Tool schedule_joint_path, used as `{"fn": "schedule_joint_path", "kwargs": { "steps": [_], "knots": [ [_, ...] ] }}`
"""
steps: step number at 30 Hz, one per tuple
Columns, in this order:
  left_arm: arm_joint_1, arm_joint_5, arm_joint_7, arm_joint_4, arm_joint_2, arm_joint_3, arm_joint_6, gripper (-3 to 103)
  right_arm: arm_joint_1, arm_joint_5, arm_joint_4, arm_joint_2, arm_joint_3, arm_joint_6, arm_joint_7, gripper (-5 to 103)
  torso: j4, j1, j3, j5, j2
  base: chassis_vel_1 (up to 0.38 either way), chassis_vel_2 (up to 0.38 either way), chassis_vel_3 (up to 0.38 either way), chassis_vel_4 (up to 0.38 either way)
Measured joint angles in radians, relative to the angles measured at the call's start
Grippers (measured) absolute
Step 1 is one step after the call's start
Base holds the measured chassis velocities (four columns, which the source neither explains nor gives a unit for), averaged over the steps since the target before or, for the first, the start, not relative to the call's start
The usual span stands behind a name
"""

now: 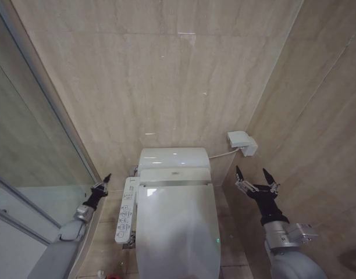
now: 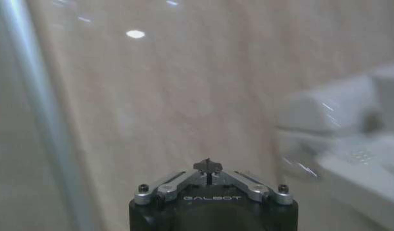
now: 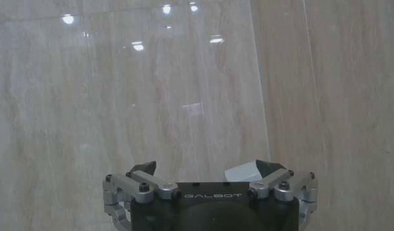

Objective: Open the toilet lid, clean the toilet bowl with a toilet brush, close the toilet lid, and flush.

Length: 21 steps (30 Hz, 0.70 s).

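Note:
The toilet lid (image 1: 178,229) is a glossy white oval lying shut over the toilet, so the toilet bowl is hidden beneath it. The toilet brush is out of view. My left gripper (image 1: 102,181) hovers left of the toilet beside the control panel, fingers shut with nothing in them; in the left wrist view its tips (image 2: 208,166) meet in front of the tiled wall. To the right of the toilet, my right gripper (image 1: 256,177) is raised and open, holding nothing; in the right wrist view it (image 3: 206,168) faces the wall.
A long white control panel (image 1: 126,212) with buttons runs along the toilet's left side. The white tank cover (image 1: 173,159) sits behind the lid. A white wall box (image 1: 242,143) with a cable is on the back wall. A glass shower partition (image 1: 32,145) closes the left.

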Motion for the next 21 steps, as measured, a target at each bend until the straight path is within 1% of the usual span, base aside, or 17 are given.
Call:
{"fn": "schedule_joint_path", "kwargs": {
  "steps": [1,2,4,5,6,8,9,10,12,13,14,16,17,18,21],
  "knots": [
    [0.022,-0.014,-0.041,-0.043,-0.001,-0.008,0.016,0,0.000,0.000,0.000,0.000,0.000,0.000,0.000,100,-0.0004,0.000,0.000,0.0004,0.000,0.000,0.000,0.000,0.000],
    [0.022,-0.014,-0.041,-0.043,-0.001,-0.008,0.016,0,0.000,0.000,0.000,0.000,0.000,0.000,0.000,100,-0.0004,0.000,0.000,0.0004,0.000,0.000,0.000,0.000,0.000],
    [0.066,-0.044,-0.109,-0.140,-0.005,-0.021,0.057,0,0.000,0.000,0.000,0.000,0.000,0.000,0.000,100,-0.0002,0.000,0.000,0.0001,0.000,0.000,0.000,0.000,0.000],
    [0.090,-0.062,-0.143,-0.201,-0.009,-0.027,0.087,0,0.000,0.000,0.000,0.000,0.000,0.000,0.000,100,-0.0004,0.000,0.000,0.0002,0.000,0.000,0.000,0.000,0.000],
    [0.090,-0.062,-0.143,-0.201,-0.009,-0.027,0.087,0,0.000,0.000,0.000,0.000,0.000,0.000,0.000,100,-0.0004,0.000,0.000,0.0002,0.000,0.000,0.000,0.000,0.000],
    [0.139,-0.089,-0.190,-0.310,-0.019,-0.037,0.143,0,0.000,0.000,0.000,0.000,0.000,0.000,0.000,100,-0.0005,0.000,0.000,0.0003,0.000,0.000,0.000,0.000,0.000],
    [0.161,-0.092,-0.203,-0.362,-0.024,-0.042,0.164,4,0.000,0.000,0.000,0.000,0.000,0.000,0.000,100,-0.0003,0.000,0.000,0.0001,0.000,0.000,0.000,0.000,0.000],
    [0.161,-0.092,-0.203,-0.362,-0.024,-0.042,0.164,4,0.000,0.000,0.000,0.000,0.000,0.000,0.000,100,-0.0003,0.000,0.000,0.0001,0.000,0.000,0.000,0.000,0.000],
    [0.199,-0.093,-0.214,-0.444,-0.035,-0.059,0.189,4,0.000,0.000,0.000,0.000,0.000,0.000,0.000,100,-0.0005,0.000,0.000,0.0006,0.000,0.000,0.000,0.000,0.000],
    [0.219,-0.094,-0.219,-0.487,-0.041,-0.066,0.202,4,0.000,0.000,0.000,0.000,0.000,0.000,0.000,100,-0.0002,0.000,0.000,0.0004,0.000,0.000,0.000,0.000,0.000],
    [0.219,-0.094,-0.219,-0.487,-0.041,-0.066,0.202,4,0.000,0.000,0.000,0.000,0.000,0.000,0.000,100,-0.0002,0.000,0.000,0.0004,0.000,0.000,0.000,0.000,0.000],
    [0.257,-0.094,-0.232,-0.560,-0.053,-0.082,0.223,4,0.000,0.000,0.000,0.000,0.000,0.000,0.000,100,-0.0003,0.000,0.000,0.0003,0.000,0.000,0.000,0.000,0.000],
    [0.274,-0.094,-0.239,-0.590,-0.058,-0.090,0.232,30,0.000,0.000,0.000,0.000,0.000,0.000,0.000,100,-0.0004,0.000,0.000,0.0005,0.000,0.000,0.000,0.000,0.000],
    [0.274,-0.094,-0.239,-0.590,-0.058,-0.090,0.232,30,0.000,0.000,0.000,0.000,0.000,0.000,0.000,100,-0.0004,0.000,0.000,0.0005,0.000,0.000,0.000,0.000,0.000],
    [0.332,-0.094,-0.252,-0.685,-0.071,-0.119,0.254,30,0.000,0.000,0.000,0.000,0.000,0.000,0.000,100,-0.0003,0.000,0.000,0.0004,0.000,0.000,0.000,0.000,0.000]
  ]
}}
